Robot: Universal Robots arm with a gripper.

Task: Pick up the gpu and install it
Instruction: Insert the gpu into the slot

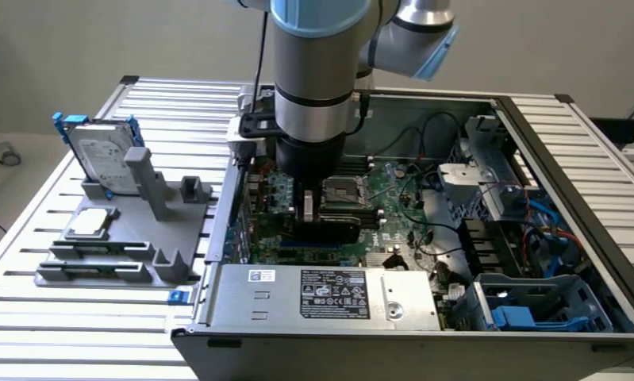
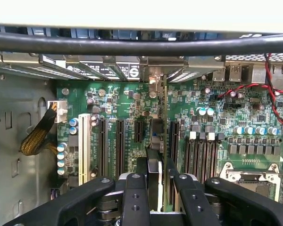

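My gripper [image 1: 322,208] is down inside the open computer case [image 1: 528,143], shut on the gpu [image 1: 334,230]. In the exterior view the gpu's black shroud hangs below the fingers, just above the green motherboard [image 1: 401,198]. The wrist view meets the gpu [image 2: 164,141] edge-on: a thin green board running from between my black fingers [image 2: 136,193] to its silver end bracket [image 2: 153,80] at the case's rear wall. It stands upright among the black expansion slots [image 2: 120,146], in line with the gap beside a long slot [image 2: 173,146]. I cannot tell whether its edge is seated.
A white slot [image 2: 84,146] and yellow cable bundle [image 2: 35,139] lie to one side, and red-black wires [image 2: 273,94] and the CPU socket [image 2: 247,172] to the other. The power supply [image 1: 328,295] lies along the case's near side in the exterior view. Outside, a grey fixture [image 1: 116,238] holds a blue-framed hard drive [image 1: 100,155] and a silver chip [image 1: 91,224].
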